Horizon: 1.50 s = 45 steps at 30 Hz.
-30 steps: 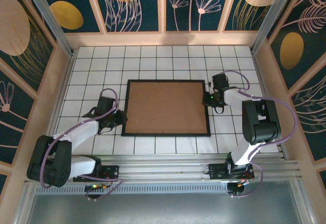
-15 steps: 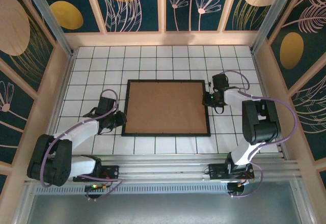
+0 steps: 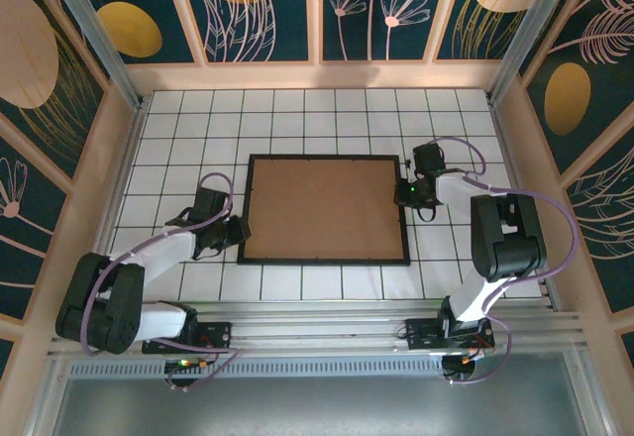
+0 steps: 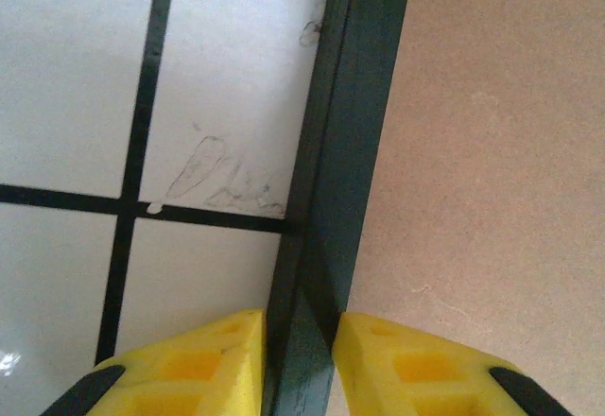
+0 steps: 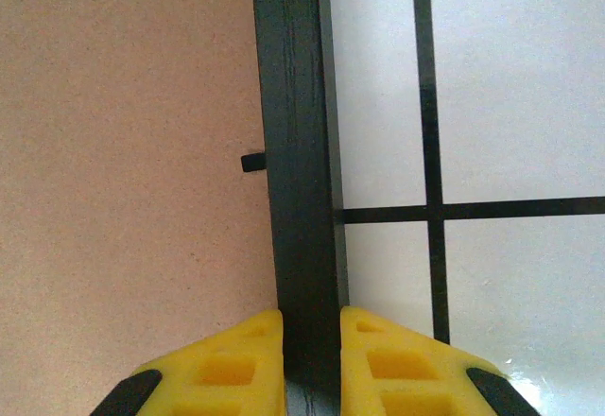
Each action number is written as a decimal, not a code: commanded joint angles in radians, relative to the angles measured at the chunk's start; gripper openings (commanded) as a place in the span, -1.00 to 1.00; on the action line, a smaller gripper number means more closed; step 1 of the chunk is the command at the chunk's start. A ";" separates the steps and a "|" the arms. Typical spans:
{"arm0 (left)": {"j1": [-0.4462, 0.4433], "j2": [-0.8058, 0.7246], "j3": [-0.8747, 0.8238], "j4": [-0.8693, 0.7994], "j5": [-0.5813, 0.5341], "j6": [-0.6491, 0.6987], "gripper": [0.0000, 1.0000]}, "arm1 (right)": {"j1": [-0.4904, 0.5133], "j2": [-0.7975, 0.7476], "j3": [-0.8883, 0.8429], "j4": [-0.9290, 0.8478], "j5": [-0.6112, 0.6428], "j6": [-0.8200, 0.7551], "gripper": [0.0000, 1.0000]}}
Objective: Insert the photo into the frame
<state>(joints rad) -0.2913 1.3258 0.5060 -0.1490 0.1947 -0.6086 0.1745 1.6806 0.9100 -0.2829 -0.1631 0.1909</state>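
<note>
Frame lies flat mid-table, brown backing board facing up. R gripper is clamped on frame's right rail, twd the far end. L gripper straddles left rail nr the near-left corner; can't tell if it's pinching or loose.

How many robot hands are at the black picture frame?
2. The left gripper has its fingers either side of the left rail of the frame. The right gripper pinches the right rail.
</note>
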 commanded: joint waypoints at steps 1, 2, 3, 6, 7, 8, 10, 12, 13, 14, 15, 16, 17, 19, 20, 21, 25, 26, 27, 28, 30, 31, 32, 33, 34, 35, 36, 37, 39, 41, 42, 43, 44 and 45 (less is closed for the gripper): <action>-0.040 0.058 -0.017 -0.003 0.057 0.018 -0.36 | 0.021 0.011 0.005 -0.007 -0.027 -0.004 -0.65; -0.044 0.064 -0.015 -0.003 0.050 0.020 -0.34 | 0.021 0.010 0.004 -0.008 -0.027 -0.003 -0.65; -0.047 0.069 -0.016 -0.001 0.045 0.021 -0.33 | 0.021 0.011 0.003 -0.007 -0.027 -0.004 -0.65; -0.057 0.084 -0.015 0.000 0.025 0.024 -0.29 | 0.023 0.011 0.004 -0.007 -0.027 -0.004 -0.65; -0.061 0.087 -0.016 0.001 0.017 0.024 -0.27 | 0.024 0.012 0.005 -0.009 -0.027 -0.003 -0.65; -0.063 0.088 -0.017 0.003 0.009 0.023 -0.26 | 0.024 0.012 0.005 -0.011 -0.027 -0.003 -0.65; -0.066 0.096 -0.017 -0.001 -0.012 0.027 -0.25 | 0.026 0.012 0.004 -0.009 -0.027 -0.003 -0.65; -0.071 0.109 -0.015 -0.003 -0.025 0.031 -0.22 | 0.027 0.014 0.004 -0.007 -0.029 -0.001 -0.65; -0.072 0.119 -0.012 -0.004 -0.027 0.033 -0.20 | 0.029 0.016 0.005 -0.008 -0.029 -0.002 -0.65; -0.074 0.123 -0.009 -0.004 -0.030 0.035 -0.18 | 0.030 0.017 0.005 -0.007 -0.029 -0.001 -0.65; -0.075 0.126 -0.005 -0.006 -0.034 0.035 -0.15 | 0.031 0.017 0.006 -0.008 -0.029 -0.002 -0.65; -0.075 0.120 -0.001 -0.007 -0.041 0.033 -0.12 | 0.031 0.016 0.007 -0.011 -0.026 -0.001 -0.65; -0.075 0.107 0.003 -0.007 -0.049 0.032 -0.08 | 0.032 0.014 0.007 -0.010 -0.023 -0.002 -0.65; -0.074 0.067 0.012 -0.005 -0.069 0.023 0.00 | 0.031 0.007 0.009 -0.012 -0.018 -0.002 -0.65; -0.074 0.050 0.017 -0.003 -0.078 0.018 0.03 | 0.030 0.005 0.010 -0.013 -0.018 -0.002 -0.65; -0.073 0.031 0.024 -0.002 -0.092 0.013 0.07 | 0.030 0.005 0.013 -0.012 -0.018 -0.002 -0.65; -0.066 -0.018 0.064 -0.012 -0.156 0.010 0.16 | 0.031 0.004 0.022 -0.007 -0.027 0.003 -0.64; -0.062 -0.027 0.075 -0.015 -0.169 0.013 0.17 | 0.030 0.004 0.023 -0.002 -0.032 0.004 -0.64; -0.058 -0.036 0.086 -0.018 -0.185 0.016 0.19 | 0.032 0.005 0.028 0.002 -0.040 0.010 -0.63; -0.051 -0.048 0.098 -0.021 -0.201 0.021 0.21 | 0.032 0.007 0.032 0.011 -0.051 0.014 -0.63; -0.036 -0.066 0.117 -0.023 -0.230 0.025 0.25 | 0.031 0.014 0.041 0.029 -0.072 0.022 -0.62; -0.027 -0.077 0.128 -0.021 -0.242 0.028 0.28 | 0.032 0.020 0.048 0.039 -0.081 0.026 -0.61; -0.021 -0.086 0.136 -0.021 -0.252 0.031 0.30 | 0.032 0.026 0.056 0.047 -0.085 0.028 -0.59; -0.013 -0.098 0.144 -0.018 -0.260 0.035 0.32 | 0.032 0.037 0.065 0.054 -0.092 0.033 -0.59; -0.010 -0.109 0.151 -0.012 -0.262 0.039 0.35 | 0.032 0.048 0.075 0.063 -0.106 0.038 -0.59; -0.010 -0.117 0.158 -0.005 -0.262 0.045 0.37 | 0.035 0.058 0.085 0.073 -0.120 0.044 -0.58; -0.009 -0.125 0.163 0.003 -0.259 0.049 0.39 | 0.037 0.071 0.095 0.087 -0.139 0.052 -0.56; -0.009 -0.130 0.169 0.012 -0.250 0.055 0.42 | 0.041 0.084 0.108 0.100 -0.155 0.061 -0.55; -0.008 -0.132 0.182 0.026 -0.231 0.058 0.43 | 0.051 0.109 0.133 0.122 -0.180 0.076 -0.54; -0.009 -0.132 0.193 0.041 -0.204 0.058 0.43 | 0.060 0.136 0.163 0.134 -0.213 0.089 -0.52; -0.010 -0.129 0.196 0.051 -0.189 0.057 0.42 | 0.065 0.147 0.179 0.138 -0.228 0.091 -0.51; -0.010 -0.127 0.199 0.063 -0.168 0.058 0.41 | 0.067 0.153 0.191 0.143 -0.238 0.096 -0.49; -0.011 -0.125 0.202 0.077 -0.147 0.058 0.41 | 0.067 0.155 0.197 0.145 -0.241 0.097 -0.47; -0.015 -0.120 0.202 0.094 -0.124 0.054 0.40 | 0.066 0.151 0.206 0.143 -0.238 0.097 -0.43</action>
<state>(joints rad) -0.3031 1.2041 0.6811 -0.1127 0.0055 -0.5716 0.2276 1.8320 1.0672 -0.1913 -0.3286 0.2657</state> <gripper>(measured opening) 0.703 0.280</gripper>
